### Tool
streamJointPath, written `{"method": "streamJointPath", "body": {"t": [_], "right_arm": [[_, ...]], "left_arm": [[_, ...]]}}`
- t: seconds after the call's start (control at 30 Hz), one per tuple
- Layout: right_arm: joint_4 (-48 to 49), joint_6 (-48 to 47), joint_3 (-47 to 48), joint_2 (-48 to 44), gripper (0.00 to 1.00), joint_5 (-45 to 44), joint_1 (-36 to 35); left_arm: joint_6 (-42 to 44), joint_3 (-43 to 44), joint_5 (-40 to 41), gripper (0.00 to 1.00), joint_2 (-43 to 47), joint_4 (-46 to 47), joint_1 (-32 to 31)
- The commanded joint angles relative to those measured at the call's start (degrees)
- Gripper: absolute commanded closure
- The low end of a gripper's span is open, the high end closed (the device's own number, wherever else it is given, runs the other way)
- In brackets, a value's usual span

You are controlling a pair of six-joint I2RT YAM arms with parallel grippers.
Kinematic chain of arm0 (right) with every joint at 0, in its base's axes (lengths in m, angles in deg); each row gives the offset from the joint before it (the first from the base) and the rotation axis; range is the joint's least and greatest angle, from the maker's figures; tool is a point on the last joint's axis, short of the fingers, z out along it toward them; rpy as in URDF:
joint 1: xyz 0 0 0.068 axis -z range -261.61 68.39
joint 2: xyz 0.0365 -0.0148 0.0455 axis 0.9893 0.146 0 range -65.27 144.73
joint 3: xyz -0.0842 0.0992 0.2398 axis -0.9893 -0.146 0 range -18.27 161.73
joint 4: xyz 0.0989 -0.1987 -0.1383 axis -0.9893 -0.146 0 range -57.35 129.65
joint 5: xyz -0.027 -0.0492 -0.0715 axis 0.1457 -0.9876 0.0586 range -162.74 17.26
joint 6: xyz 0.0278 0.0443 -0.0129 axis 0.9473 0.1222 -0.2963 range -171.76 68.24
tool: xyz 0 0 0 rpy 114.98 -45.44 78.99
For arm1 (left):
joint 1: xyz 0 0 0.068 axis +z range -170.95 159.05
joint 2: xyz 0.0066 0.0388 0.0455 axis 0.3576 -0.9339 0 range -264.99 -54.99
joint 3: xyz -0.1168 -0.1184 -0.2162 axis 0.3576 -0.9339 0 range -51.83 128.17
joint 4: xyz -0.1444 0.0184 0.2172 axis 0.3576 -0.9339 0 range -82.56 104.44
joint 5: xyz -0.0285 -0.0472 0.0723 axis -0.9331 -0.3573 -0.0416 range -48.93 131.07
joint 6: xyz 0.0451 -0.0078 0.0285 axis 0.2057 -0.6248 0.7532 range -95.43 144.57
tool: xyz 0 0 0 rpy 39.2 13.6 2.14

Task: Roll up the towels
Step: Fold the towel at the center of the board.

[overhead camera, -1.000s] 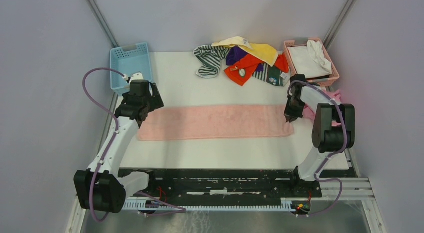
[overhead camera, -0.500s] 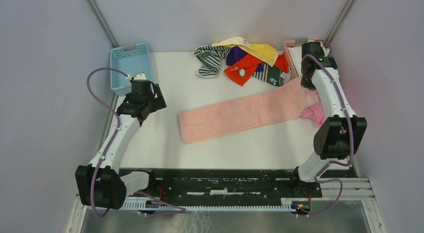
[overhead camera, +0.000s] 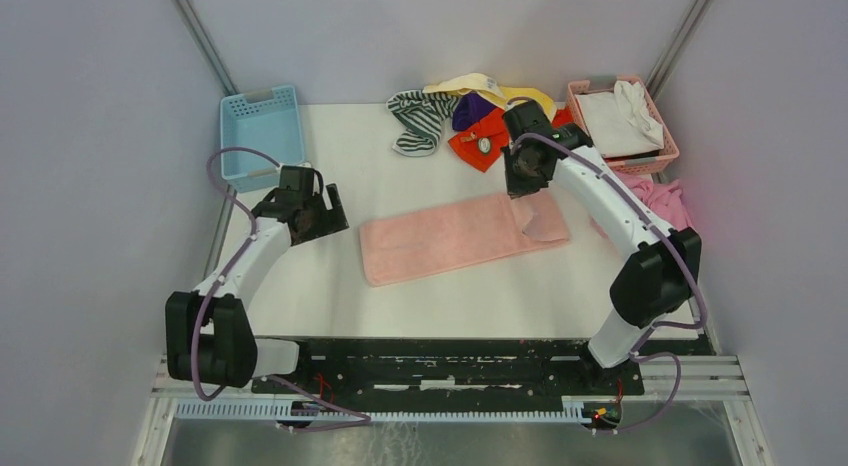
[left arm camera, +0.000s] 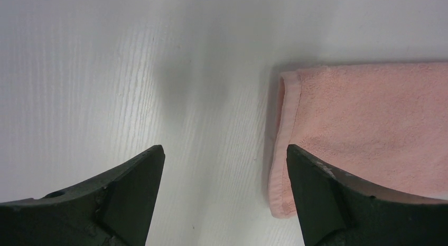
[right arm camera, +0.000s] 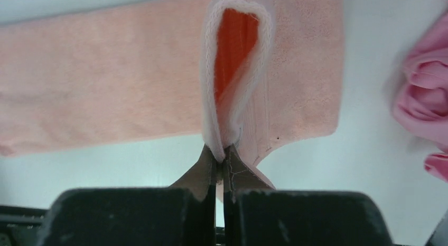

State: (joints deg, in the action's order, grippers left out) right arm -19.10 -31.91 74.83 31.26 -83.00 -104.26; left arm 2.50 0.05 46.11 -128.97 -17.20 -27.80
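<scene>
A light pink towel (overhead camera: 450, 236) lies on the white table (overhead camera: 350, 156), its right end lifted and folded back over itself. My right gripper (overhead camera: 522, 182) is shut on that end; the wrist view shows the pinched edge (right arm camera: 222, 148) looped above the rest of the towel (right arm camera: 105, 82). My left gripper (overhead camera: 325, 218) is open and empty, just left of the towel's left end (left arm camera: 280, 151), which lies flat. A pile of towels, striped (overhead camera: 415, 116), pale yellow (overhead camera: 470, 86), purple (overhead camera: 470, 111) and orange-red (overhead camera: 480, 146), lies at the back.
A blue basket (overhead camera: 262, 131) stands at the back left. A pink basket (overhead camera: 668, 155) with white cloth stands at the back right. Another pink cloth (overhead camera: 665, 198) lies at the right table edge, also in the right wrist view (right arm camera: 422, 98).
My right gripper swung up and then left with the towel's right end, dragging the towel rightwards and folding that end back over it. My left gripper stayed open and moved right towards the left end.
</scene>
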Motion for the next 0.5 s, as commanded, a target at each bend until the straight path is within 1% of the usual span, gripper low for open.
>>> {"method": "streamJointPath", "body": {"t": [0.0,0.23,0.33,0.4,0.47], "right_arm": [[2.9,4.8,2.2,1.5,0.99,6.3,-6.0],[6.8,10.9,7.3,8.1,0.99,6.8,-16.4],[7.9,13.0,10.2,10.8,0.99,6.1,-20.1],[8.9,14.2,11.6,12.4,0.99,5.5,-22.2],[9.5,14.8,13.2,14.0,0.98,5.3,-23.9]], "left_arm": [[-2.3,-0.3,-4.3,0.09,-3.2,1.2,-0.3],[-3.3,-0.9,-7.9,0.16,-7.8,1.6,-0.3],[-7.3,-3.9,-12.1,0.21,-8.2,4.6,-0.5],[-11.0,-6.8,-11.9,0.23,-7.9,8.0,-1.0],[-12.8,-8.7,-9.8,0.27,-7.8,9.4,-1.2]]}}
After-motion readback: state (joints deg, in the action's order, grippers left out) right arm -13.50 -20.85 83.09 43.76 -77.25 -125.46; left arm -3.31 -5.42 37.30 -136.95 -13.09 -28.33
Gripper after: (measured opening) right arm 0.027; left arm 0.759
